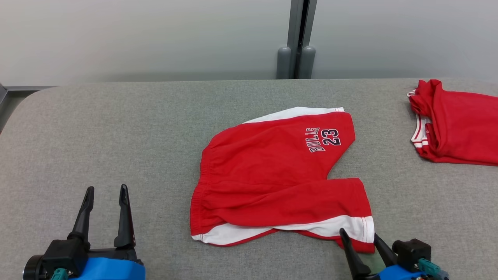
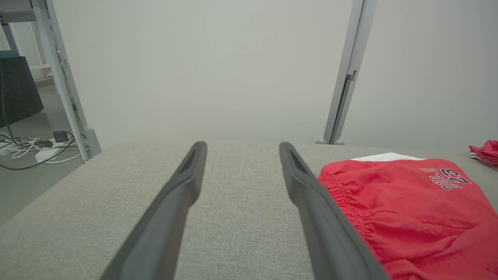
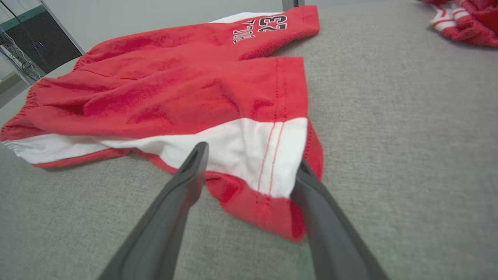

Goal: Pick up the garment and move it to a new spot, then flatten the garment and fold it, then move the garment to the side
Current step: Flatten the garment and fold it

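Shorts (image 1: 272, 171) lie roughly mid-table (image 1: 116, 128), mostly flat, near leg rumpled. Light, limp cotton, so they'll likely drape and bunch; pinch hem or waistband corners, not mid-panel. Right gripper (image 1: 359, 233) is spread wide, straddling the near leg's hem corner, nothing clamped. Left gripper (image 1: 107, 188) is also spread and empty, well off the waistband. Second red garment (image 1: 459, 124) sits well beyond the leg ends.

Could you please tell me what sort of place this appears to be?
Probably an indoor lab or test room: a grey fabric-covered table, plain pale wall panels with a metal post, and cables with a power strip on the floor.
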You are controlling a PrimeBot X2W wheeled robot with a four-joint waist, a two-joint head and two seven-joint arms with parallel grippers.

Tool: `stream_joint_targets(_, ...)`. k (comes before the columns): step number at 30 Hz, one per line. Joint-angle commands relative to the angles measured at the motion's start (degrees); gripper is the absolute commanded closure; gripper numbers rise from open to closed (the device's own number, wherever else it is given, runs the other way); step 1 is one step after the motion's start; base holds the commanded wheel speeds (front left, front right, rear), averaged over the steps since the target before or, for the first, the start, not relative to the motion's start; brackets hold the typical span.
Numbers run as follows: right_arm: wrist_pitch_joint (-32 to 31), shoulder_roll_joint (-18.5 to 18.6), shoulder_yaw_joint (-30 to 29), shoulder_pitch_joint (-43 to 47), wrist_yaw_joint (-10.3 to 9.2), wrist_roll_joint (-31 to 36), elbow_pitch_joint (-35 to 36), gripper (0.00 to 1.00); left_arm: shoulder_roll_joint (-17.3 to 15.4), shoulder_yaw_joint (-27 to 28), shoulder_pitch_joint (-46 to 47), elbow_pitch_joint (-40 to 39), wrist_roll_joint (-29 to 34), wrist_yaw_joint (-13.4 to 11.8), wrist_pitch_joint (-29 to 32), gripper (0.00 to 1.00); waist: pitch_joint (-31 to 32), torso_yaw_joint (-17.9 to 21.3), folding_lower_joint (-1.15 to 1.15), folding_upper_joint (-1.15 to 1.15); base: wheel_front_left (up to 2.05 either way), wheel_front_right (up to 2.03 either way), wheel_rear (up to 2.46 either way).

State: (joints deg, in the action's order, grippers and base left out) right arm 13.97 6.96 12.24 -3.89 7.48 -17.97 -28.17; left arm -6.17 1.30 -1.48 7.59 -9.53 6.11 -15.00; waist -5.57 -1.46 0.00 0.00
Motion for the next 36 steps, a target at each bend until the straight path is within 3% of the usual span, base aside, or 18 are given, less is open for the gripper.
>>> stream_joint_targets(1,0.45,-0.09,1.30,-1.25,0.03,-0.91,-0.43,0.00,0.27,0.35,0.86,0.22,0.50,0.31,-0.24,0.00,-0.20,-0.01,0.00,0.00,0.00,0.00,0.00)
stream_joint_targets(16,1.24,1.32,6.67,-4.82,0.03,-4.11,-1.43,0.00,0.58,-2.05,1.74,2.59,0.74,1.14,-0.24,0.00,-0.29,0.15,0.00,0.00,0.00,0.00,0.00)
stream_joint_targets(20,1.23,1.35,7.03,-5.63,0.03,-4.49,-3.75,0.00,-0.30,-6.39,1.54,5.54,-0.32,1.49,-0.24,0.00,-0.09,0.08,0.00,0.00,0.00,0.00,0.00)
stream_joint_targets(26,1.27,1.21,7.16,-6.85,0.03,-4.79,-5.04,0.00,-4.19,-17.34,2.38,10.36,-5.38,1.34,-0.24,0.00,-0.29,0.09,0.00,0.00,0.00,0.00,0.00)
stream_joint_targets(36,1.28,1.61,7.44,-7.52,0.03,-5.13,-4.56,0.00,-8.99,-29.34,6.22,17.97,-12.96,1.35,-0.24,0.00,-1.09,0.86,0.00,0.00,0.00,0.00,0.00)
